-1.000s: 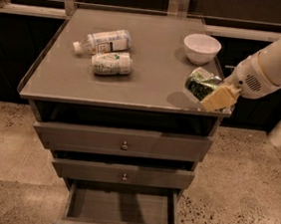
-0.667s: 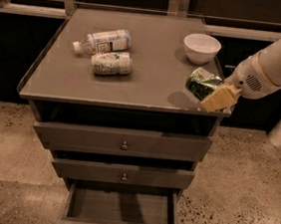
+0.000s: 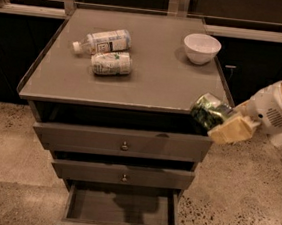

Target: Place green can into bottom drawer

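The green can (image 3: 209, 112) is held on its side in my gripper (image 3: 224, 123), which is shut on it. The gripper hangs just off the front right corner of the cabinet top, at about the level of that top. The white arm (image 3: 277, 109) reaches in from the right. The bottom drawer (image 3: 121, 209) is pulled open below, a shallow grey tray with nothing in it, its knob at the frame's bottom edge. The can is above and to the right of the drawer.
A white-capped bottle (image 3: 102, 41) and a white can with green marks (image 3: 111, 63) lie on the cabinet top (image 3: 154, 81) at the back left. A white bowl (image 3: 201, 48) stands at the back right. The two upper drawers (image 3: 123, 142) are closed. Speckled floor surrounds the cabinet.
The gripper has carried the green can forward, from over the cabinet top's right edge to just off its front right corner.
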### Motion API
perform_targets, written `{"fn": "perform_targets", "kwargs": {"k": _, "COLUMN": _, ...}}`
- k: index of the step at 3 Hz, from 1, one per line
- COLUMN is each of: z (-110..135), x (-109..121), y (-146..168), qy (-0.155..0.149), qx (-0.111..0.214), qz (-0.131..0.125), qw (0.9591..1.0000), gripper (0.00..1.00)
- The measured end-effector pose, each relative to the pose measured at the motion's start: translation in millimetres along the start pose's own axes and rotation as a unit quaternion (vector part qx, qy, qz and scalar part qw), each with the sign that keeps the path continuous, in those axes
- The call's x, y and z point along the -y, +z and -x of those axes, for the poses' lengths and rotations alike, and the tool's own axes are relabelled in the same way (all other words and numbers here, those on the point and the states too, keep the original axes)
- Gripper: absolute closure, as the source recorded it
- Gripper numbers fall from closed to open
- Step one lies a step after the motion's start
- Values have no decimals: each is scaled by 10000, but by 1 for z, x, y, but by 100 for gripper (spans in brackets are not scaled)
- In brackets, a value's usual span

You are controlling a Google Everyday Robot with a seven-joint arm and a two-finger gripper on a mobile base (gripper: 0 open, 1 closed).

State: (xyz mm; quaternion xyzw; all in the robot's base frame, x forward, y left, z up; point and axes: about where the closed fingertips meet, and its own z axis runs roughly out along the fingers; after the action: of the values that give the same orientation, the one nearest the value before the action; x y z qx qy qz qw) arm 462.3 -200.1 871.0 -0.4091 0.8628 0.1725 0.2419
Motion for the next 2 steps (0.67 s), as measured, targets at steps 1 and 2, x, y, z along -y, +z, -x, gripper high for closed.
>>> {"fn": "perform_targets", "kwargs": {"k": 1, "z": -31, "x": -9, "y": 16, "qy": 319, "qx": 149, "qz": 448, "qw": 9984, "gripper": 100}}
{"fn": "perform_targets", "kwargs": {"k": 2, "z": -65, "x": 0, "y": 60, "qy": 624, "qx": 38, "qz": 894, "qw": 9940, "gripper": 100}}
